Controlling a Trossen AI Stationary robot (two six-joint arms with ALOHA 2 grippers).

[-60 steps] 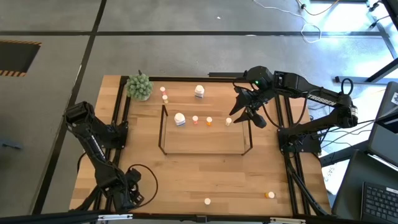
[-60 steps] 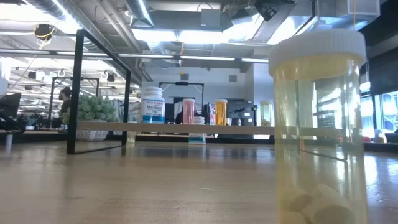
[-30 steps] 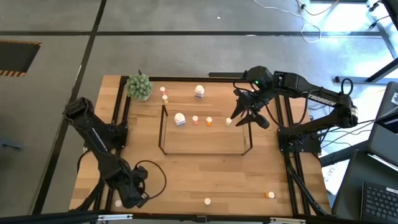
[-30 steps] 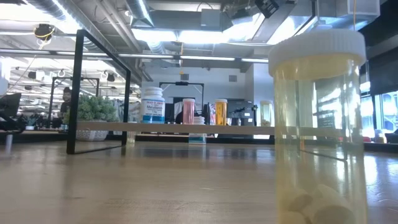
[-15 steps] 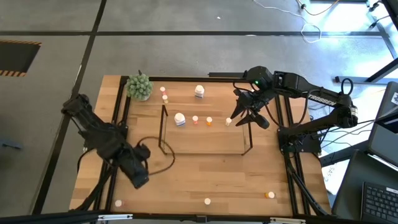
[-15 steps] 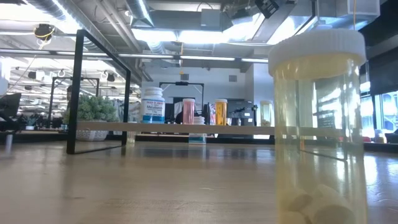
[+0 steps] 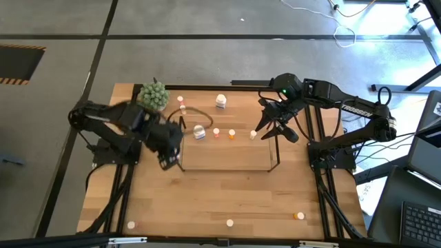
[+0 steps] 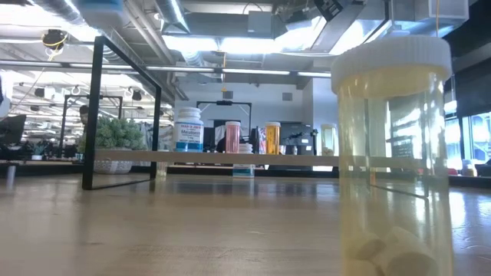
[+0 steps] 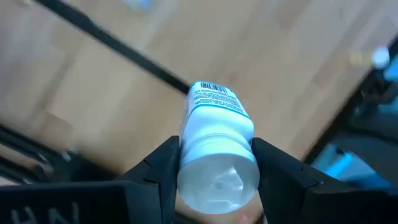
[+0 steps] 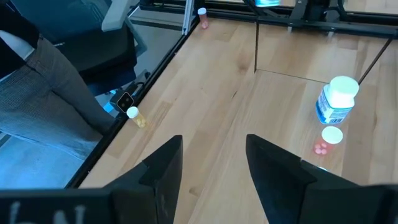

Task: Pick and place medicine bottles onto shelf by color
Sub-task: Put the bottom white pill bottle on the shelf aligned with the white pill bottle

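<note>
Cream bottle point(image 8: 393, 153): nearest the low camera, upright on the tabletop point(image 7: 227, 193).
Left tool point(image 9: 214, 163): clamped on a white bottle point(image 9: 216, 146), at the shelf's point(image 7: 227, 157) 9 o'clock end.
Shelf bottles: white point(image 7: 199, 131), pink point(image 7: 216, 132), orange point(image 7: 231, 134), cream point(image 7: 253, 134) in a row.
Right tool point(image 10: 212, 163): fingers apart, at the shelf's 2 o'clock corner.

The high view is looking down at a slant on the whole table point(image 7: 207, 200). The low view is sitting at tabletop height, crowding a cream bottle point(image 8: 393, 153) and facing the shelf point(image 8: 230, 158), which both are sharing. Each wrist view is peering past its own fingers.
</note>
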